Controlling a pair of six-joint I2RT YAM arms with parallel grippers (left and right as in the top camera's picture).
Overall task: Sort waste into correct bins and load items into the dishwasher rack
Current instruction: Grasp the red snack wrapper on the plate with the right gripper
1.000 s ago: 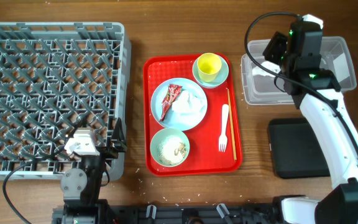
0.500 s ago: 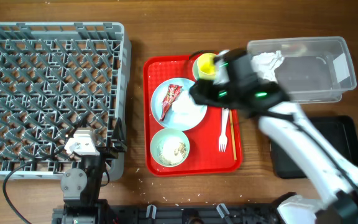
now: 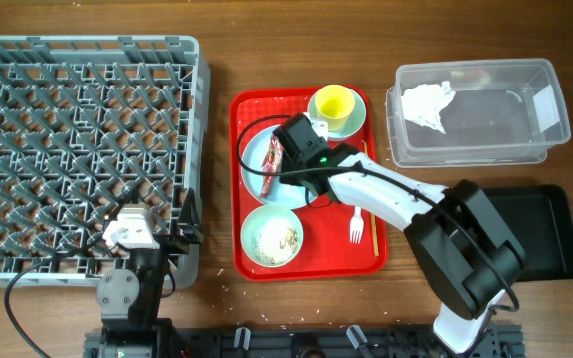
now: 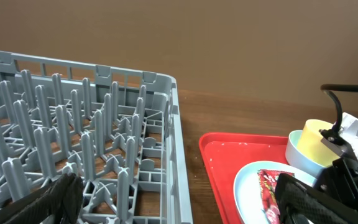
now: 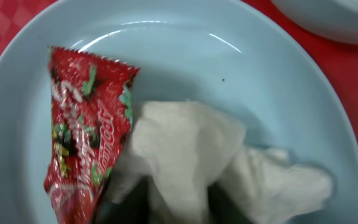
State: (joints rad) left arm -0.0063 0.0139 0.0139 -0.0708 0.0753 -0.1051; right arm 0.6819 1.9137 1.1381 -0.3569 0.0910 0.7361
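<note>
The right gripper [image 3: 294, 157] hovers over the light-blue plate [image 5: 278, 81] bearing snack wrapper [image 5: 86, 137] and napkin [image 5: 191, 155]; it is partly open, but whether it is closing cannot be told. The left gripper [image 4: 178, 186] gapes wide, empty.

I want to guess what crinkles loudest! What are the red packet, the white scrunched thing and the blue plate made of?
The red packet looks like thin glossy plastic film: shiny creases and printed pictures. The white scrunched thing looks like soft matte paper, with dull folds. The blue plate is smooth and shiny with bright glints: hard plastic or glazed ceramic, unclear which.
</note>
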